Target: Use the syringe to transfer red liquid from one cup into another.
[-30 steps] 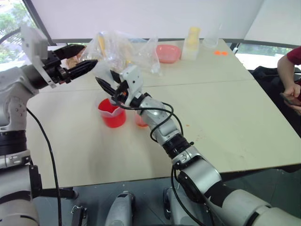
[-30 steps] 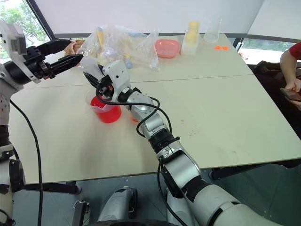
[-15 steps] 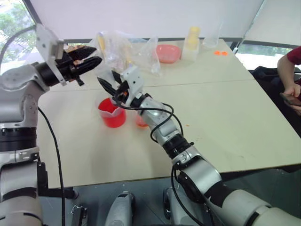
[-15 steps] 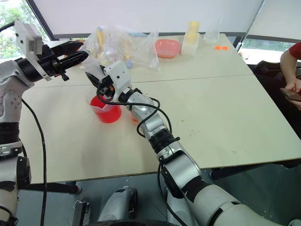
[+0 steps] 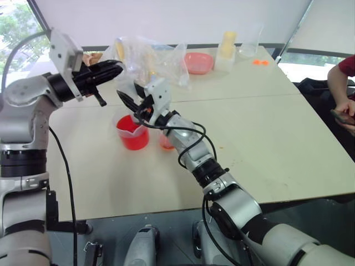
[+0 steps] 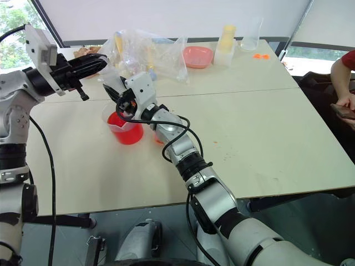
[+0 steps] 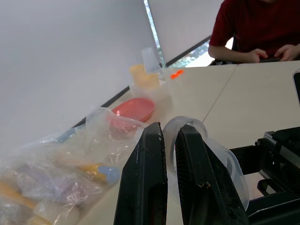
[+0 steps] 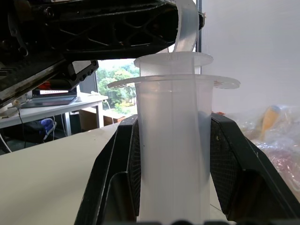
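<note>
a: how far along is the transfer?

b: early, i'd say. the big cup (image 5: 132,133) on the table (image 5: 266,144) holds plenty of red liquid (image 5: 130,128), and the smaller cup (image 5: 166,141) just beside it, half hidden behind the right arm, shows some red too. how much of that was moved, i can't tell. the syringe (image 8: 172,136) stands above the big cup with its tip toward it; the tip itself is hidden.

a: and the right gripper?

b: the right gripper (image 8: 171,154) is clamped on the syringe barrel, one finger on each side, below the flange.

a: the left one?

b: the left gripper (image 7: 168,140) is up at the top of the syringe, its fingers (image 7: 147,178) pinched nearly together on the ring of the plunger (image 7: 186,129). no daylight around the ring.

a: so what's left?

b: my guess: pull the plunger up to draw liquid, carry the syringe over the smaller cup, push it out. the barrel looks clear in the right wrist view, so no draw seems done yet.
</note>
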`<state>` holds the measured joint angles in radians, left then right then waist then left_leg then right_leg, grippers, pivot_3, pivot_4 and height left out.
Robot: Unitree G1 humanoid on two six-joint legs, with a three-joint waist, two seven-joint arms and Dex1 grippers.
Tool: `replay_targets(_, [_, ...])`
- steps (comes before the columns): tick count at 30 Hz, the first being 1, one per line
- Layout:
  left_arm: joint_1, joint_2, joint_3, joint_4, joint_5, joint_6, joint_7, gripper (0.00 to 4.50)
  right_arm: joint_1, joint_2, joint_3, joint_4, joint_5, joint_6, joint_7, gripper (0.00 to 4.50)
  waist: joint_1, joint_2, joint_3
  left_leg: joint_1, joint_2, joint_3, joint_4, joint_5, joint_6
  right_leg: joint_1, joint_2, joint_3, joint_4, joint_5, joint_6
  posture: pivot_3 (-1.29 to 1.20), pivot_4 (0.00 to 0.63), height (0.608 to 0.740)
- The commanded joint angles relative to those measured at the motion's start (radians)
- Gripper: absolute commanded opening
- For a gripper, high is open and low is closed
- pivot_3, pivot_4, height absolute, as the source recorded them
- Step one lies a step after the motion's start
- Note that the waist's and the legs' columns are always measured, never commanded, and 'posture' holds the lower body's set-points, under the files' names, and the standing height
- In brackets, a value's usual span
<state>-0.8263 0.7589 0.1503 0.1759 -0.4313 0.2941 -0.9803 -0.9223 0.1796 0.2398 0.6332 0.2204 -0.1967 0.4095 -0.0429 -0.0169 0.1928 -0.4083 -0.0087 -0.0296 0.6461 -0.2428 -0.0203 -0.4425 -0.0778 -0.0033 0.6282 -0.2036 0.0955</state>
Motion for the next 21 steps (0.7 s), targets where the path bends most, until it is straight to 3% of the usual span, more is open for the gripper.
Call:
replay_targets(1, [-0.077,0.013,0.039,0.047,0.036,-0.058,0.051,0.05,0.079,0.141,0.070,-0.075,-0.003,-0.008,0.048,1.41,-0.001,0.000,0.000,0.000,0.000,0.000,0.000,0.000,0.000,0.000,0.000,0.000,0.000,0.000,0.000,0.00,0.150,0.740])
replay_targets(21, [-0.160,0.072,0.032,0.175,0.067,-0.132,-0.004,0.05,0.124,0.153,0.118,-0.116,0.013,0.038,0.059,1.41,-0.001,0.000,0.000,0.000,0.000,0.000,0.000,0.000,0.000,0.000,0.000,0.000,0.000,0.000,0.000,0.00,0.150,0.740])
